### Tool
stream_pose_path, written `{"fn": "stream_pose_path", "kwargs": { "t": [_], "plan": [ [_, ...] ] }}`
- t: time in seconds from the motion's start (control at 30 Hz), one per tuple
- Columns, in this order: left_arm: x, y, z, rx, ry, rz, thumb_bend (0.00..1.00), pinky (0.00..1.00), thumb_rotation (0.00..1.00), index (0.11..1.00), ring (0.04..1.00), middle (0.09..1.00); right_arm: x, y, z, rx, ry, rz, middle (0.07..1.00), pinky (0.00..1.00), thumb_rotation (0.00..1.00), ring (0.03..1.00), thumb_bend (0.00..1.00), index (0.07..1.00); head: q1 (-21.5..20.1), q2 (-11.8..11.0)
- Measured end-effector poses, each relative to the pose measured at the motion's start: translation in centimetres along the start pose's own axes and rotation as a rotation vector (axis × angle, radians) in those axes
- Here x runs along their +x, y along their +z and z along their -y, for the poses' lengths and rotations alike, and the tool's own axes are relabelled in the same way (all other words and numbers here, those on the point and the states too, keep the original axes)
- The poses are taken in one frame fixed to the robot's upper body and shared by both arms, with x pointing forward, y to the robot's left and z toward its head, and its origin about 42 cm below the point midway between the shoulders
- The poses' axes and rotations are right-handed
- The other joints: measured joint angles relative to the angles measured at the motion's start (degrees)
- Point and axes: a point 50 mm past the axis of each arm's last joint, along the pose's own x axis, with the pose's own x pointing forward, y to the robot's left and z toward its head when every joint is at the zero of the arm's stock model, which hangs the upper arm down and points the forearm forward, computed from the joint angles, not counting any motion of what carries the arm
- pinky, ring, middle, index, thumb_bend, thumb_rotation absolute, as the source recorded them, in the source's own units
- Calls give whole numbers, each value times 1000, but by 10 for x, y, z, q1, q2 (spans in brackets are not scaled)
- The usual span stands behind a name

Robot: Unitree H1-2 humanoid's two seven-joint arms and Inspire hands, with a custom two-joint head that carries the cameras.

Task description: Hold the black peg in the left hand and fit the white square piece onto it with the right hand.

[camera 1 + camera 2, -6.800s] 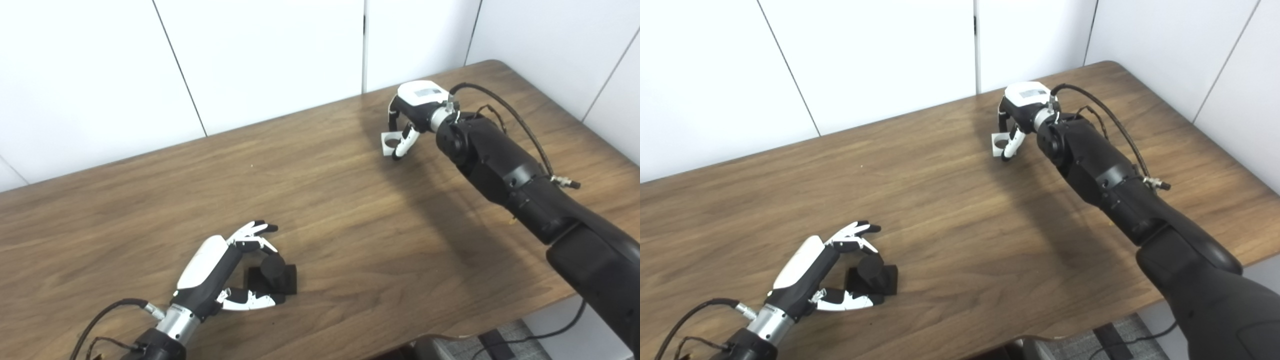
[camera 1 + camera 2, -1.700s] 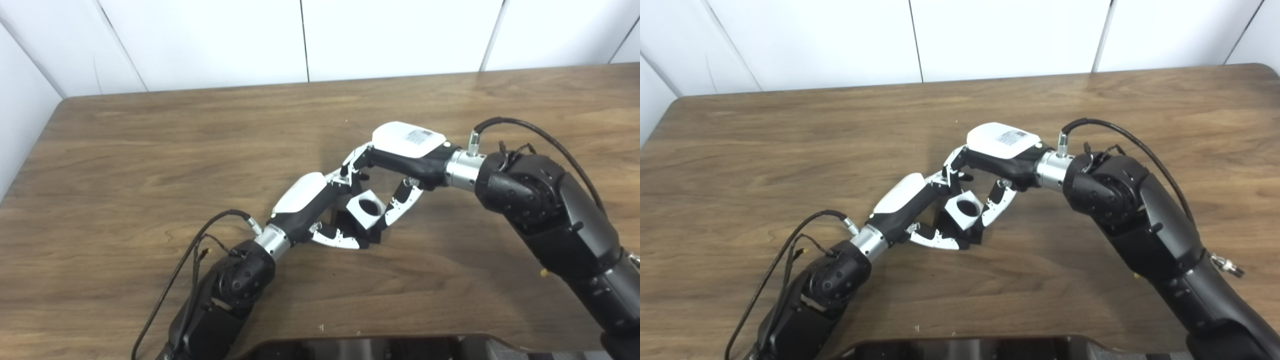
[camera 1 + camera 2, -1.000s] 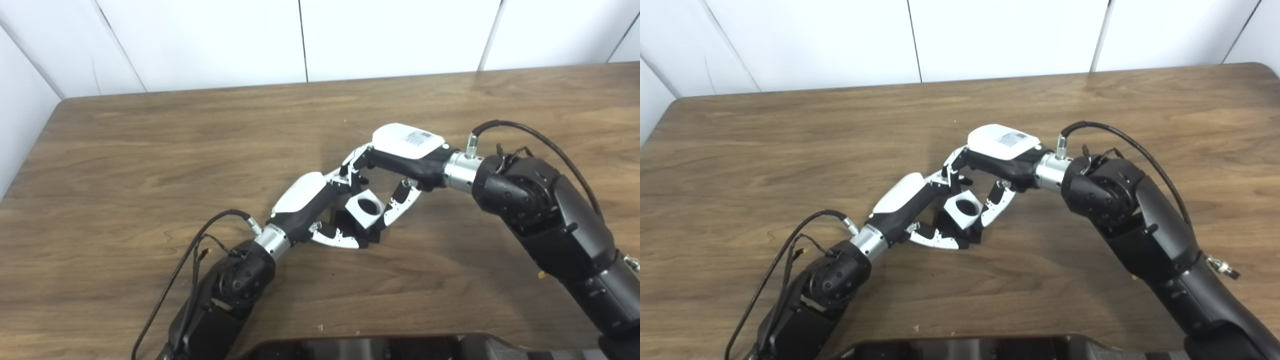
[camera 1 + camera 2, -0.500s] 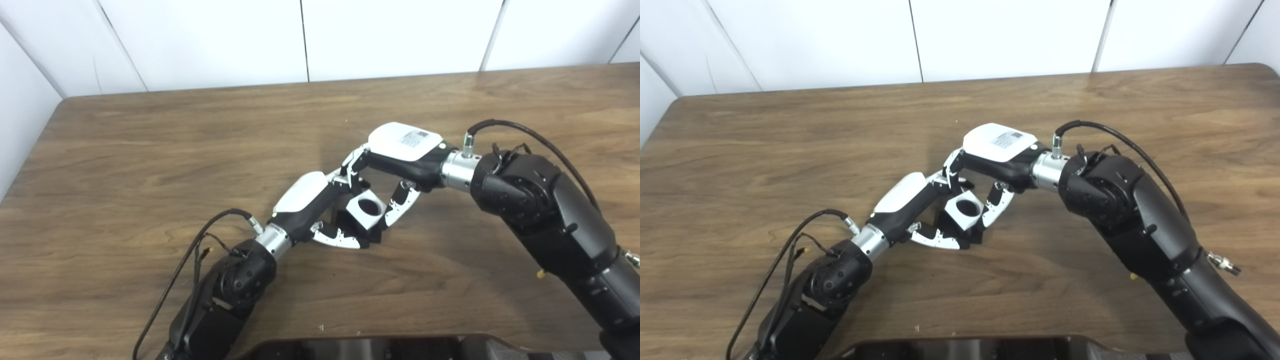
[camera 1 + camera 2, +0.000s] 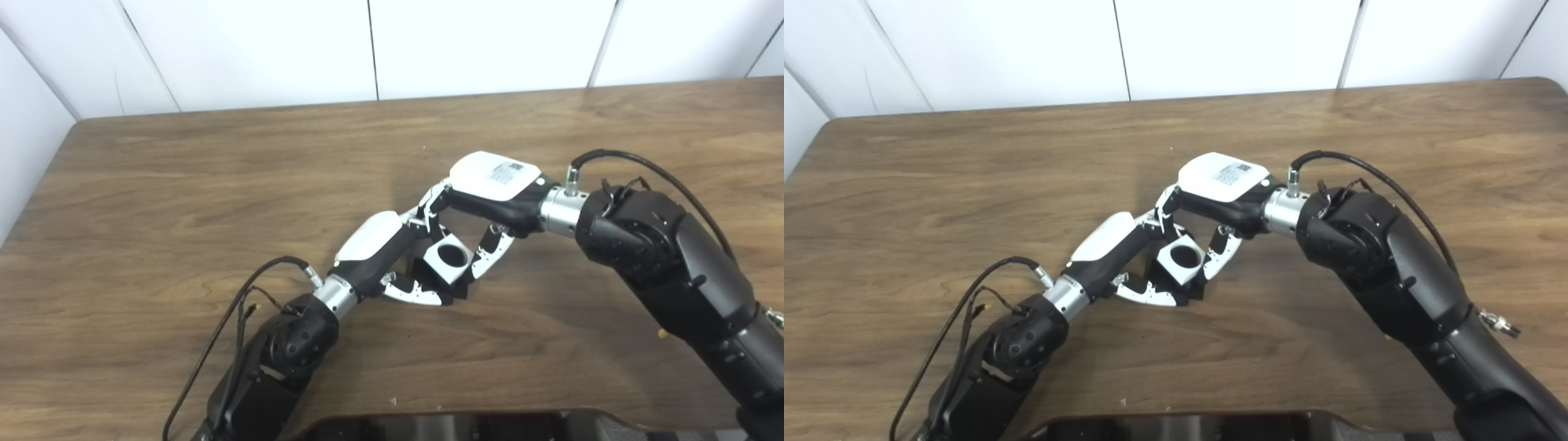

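The black peg (image 5: 429,274) is gripped on the tabletop (image 5: 184,184) by the left hand (image 5: 392,257), its fingers curled round the base. The white square piece (image 5: 449,262) is pinched by the right hand (image 5: 484,202), below its palm and directly over the peg. For a clean fit, the hole should be centred, the piece levelled, and pressure applied straight down while the peg is braced.
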Motion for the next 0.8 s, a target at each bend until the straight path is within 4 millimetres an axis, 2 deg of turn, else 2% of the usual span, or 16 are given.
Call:
{"fn": "stream_pose_path", "kwargs": {
  "t": [0.23,0.27,0.3,0.33,0.4,0.53,0.8],
  "plan": [
    [0,0,0,1,-1,0,522,933,76,492,974,893,0,-1,-2,3,2,-3,777,724,149,784,518,494,-3,0],
    [0,0,0,1,-1,0,522,934,76,492,974,894,0,-1,-2,2,6,-5,792,729,190,796,581,553,-4,0],
    [0,0,0,1,-1,0,522,938,76,492,975,894,0,0,-2,-1,16,-10,812,734,266,812,703,666,-4,0],
    [0,0,0,1,-2,1,522,940,76,492,976,894,-1,0,-2,1,30,-26,825,730,315,820,789,740,-4,0],
    [0,0,0,0,-3,0,522,941,75,492,976,895,-3,1,-1,-6,53,-39,835,719,352,825,851,785,-4,0],
    [0,0,0,0,-3,-3,522,930,74,491,973,894,-5,-1,-1,-5,76,-55,842,710,374,829,900,781,-7,1],
    [0,0,0,1,-3,-2,522,931,74,491,975,894,-6,0,0,-8,84,-62,851,737,384,839,917,784,-8,4]
  ]
}}
